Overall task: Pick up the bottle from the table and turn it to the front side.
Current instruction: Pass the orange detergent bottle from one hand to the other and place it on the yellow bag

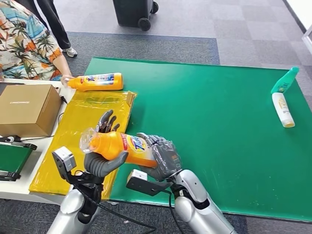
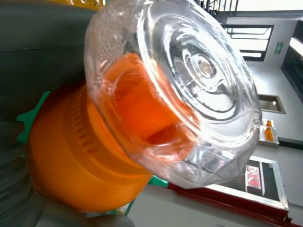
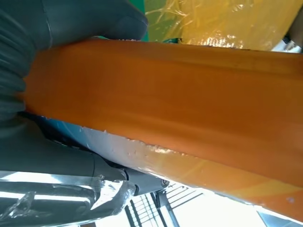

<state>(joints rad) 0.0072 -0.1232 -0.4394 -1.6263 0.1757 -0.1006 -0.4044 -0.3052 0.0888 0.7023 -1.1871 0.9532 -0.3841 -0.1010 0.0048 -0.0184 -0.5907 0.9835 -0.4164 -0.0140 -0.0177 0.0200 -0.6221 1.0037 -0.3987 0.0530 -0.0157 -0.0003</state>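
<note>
Orange bottle point(image 1: 121, 147) held lying sideways above the near edge of the green mat point(image 1: 221, 126), clear cap point(image 2: 178, 90) toward the yellow sheet point(image 1: 77, 126). Left hand point(image 1: 103, 161) cradles the neck end from beneath; right hand point(image 1: 164, 157) grasps the base end. Second orange bottle point(image 1: 96, 81) lies beyond, a person's hand point(image 1: 66, 78) on it.

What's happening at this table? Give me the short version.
The robot holds an orange bottle lying sideways above the near edge of the green mat. Its left hand cradles the end with the clear cap, and its right hand grips the base end. The label faces up. Farther back, a person has a hand at a second orange bottle beside a yellow sheet. Two more bottles lie at the mat's far right.
</note>
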